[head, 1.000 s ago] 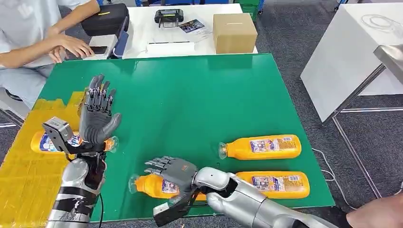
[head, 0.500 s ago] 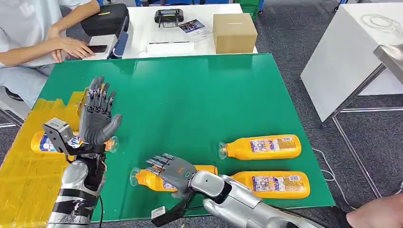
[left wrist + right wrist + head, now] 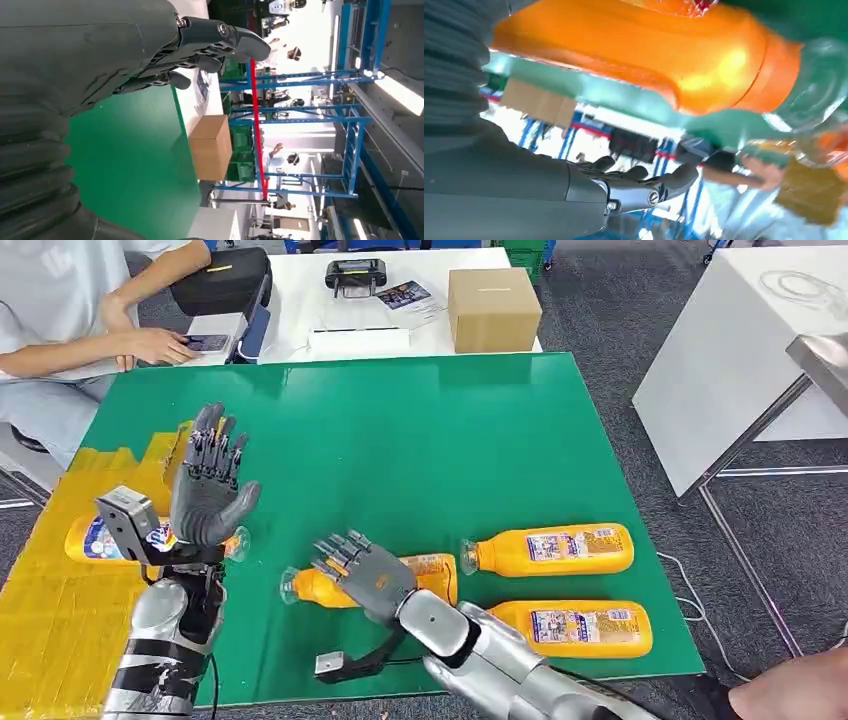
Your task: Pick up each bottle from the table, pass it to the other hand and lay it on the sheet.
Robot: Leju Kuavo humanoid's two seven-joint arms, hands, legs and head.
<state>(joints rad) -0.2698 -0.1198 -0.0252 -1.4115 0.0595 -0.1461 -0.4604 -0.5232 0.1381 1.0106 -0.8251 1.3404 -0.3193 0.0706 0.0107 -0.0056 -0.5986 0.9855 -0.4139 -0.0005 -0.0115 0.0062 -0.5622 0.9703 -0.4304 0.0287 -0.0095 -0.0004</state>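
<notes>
The right hand lay across an orange bottle near the front edge of the green table, at about six o'clock on the table, and its fingers were spread over the bottle's body. Whether they had actually closed on it could not be told: the right wrist view put the bottle close against the palm, with the fingers stretched out alongside it and not wrapped round. The bottle lay on its side, its clear cap pointing toward nine o'clock. Over at eight o'clock the left hand stood upright above the table, palm turned toward the right hand, fingers straight and apart, nothing in it; the left wrist view showed those fingers extended over green. Just behind that hand a second bottle lay on the yellow sheet, partly hidden by the wrist. Two more bottles lay on their sides at four o'clock, caps toward nine o'clock: one farther back, just beside the bottle under the right hand, and another nearer the front edge. At twelve o'clock, beyond the green, a cardboard box sat on a white table, and a person sat at ten o'clock with a hand on a phone.
</notes>
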